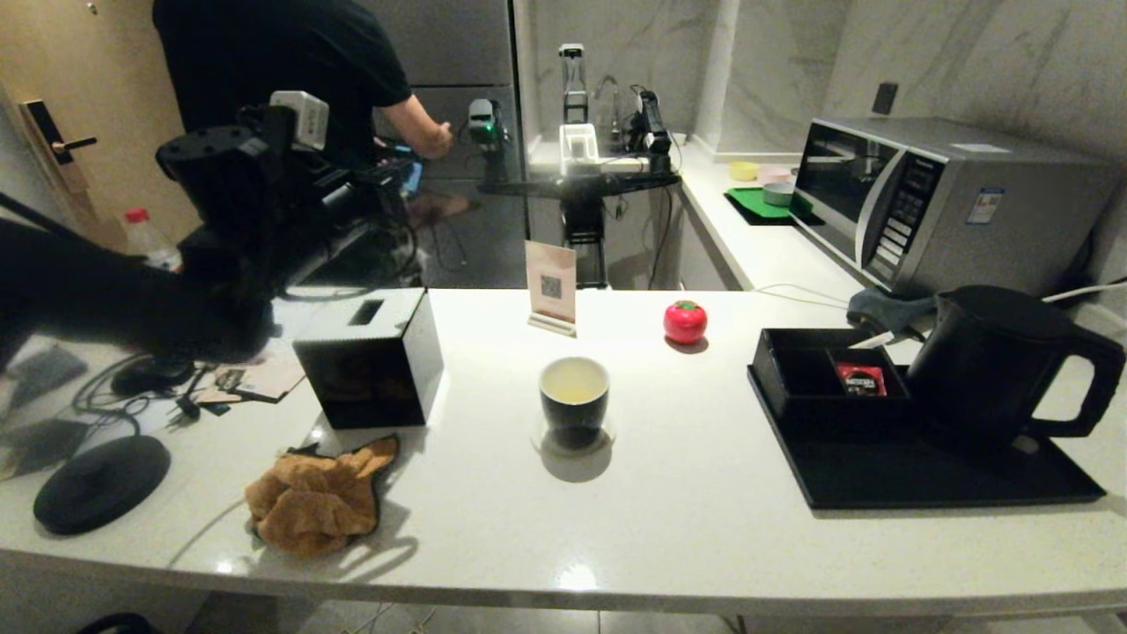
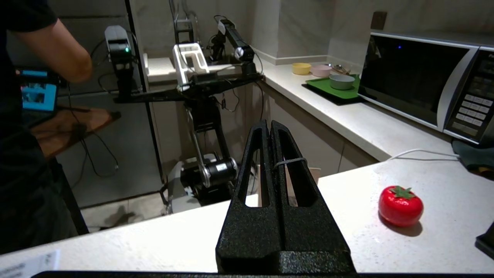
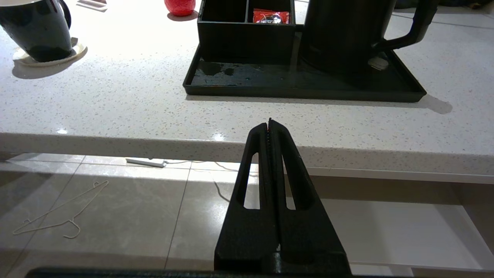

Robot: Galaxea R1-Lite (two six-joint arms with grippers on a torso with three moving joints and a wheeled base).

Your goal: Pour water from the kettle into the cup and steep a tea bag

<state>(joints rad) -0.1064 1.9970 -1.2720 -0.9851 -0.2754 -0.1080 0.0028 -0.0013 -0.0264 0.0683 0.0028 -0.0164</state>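
The cup (image 1: pixel 573 407), black outside and white inside, stands on a small saucer mid-counter and holds pale yellow-green water (image 1: pixel 573 384). In the right wrist view the cup (image 3: pixel 36 33) sits far off to one side. The black kettle (image 1: pixel 999 365) stands upright on a black tray (image 1: pixel 924 480) at the right, its handle pointing right. No tea bag shows in any view. My left gripper (image 2: pixel 269 124) is shut on nothing, raised over the counter's back part with a thin band round one finger. My right gripper (image 3: pixel 269 122) is shut and empty, below and in front of the counter edge, facing the kettle (image 3: pixel 345 34).
A low black compartment box (image 1: pixel 828 374) with a red packet (image 1: pixel 860 379) sits beside the kettle. Also on the counter are a red tomato timer (image 1: pixel 685 321), a black tissue box (image 1: pixel 370 357), a crumpled brown cloth (image 1: pixel 317 497) and a card stand (image 1: pixel 551 286). A microwave (image 1: pixel 933 198) stands at the back right, a person (image 1: pixel 290 62) behind.
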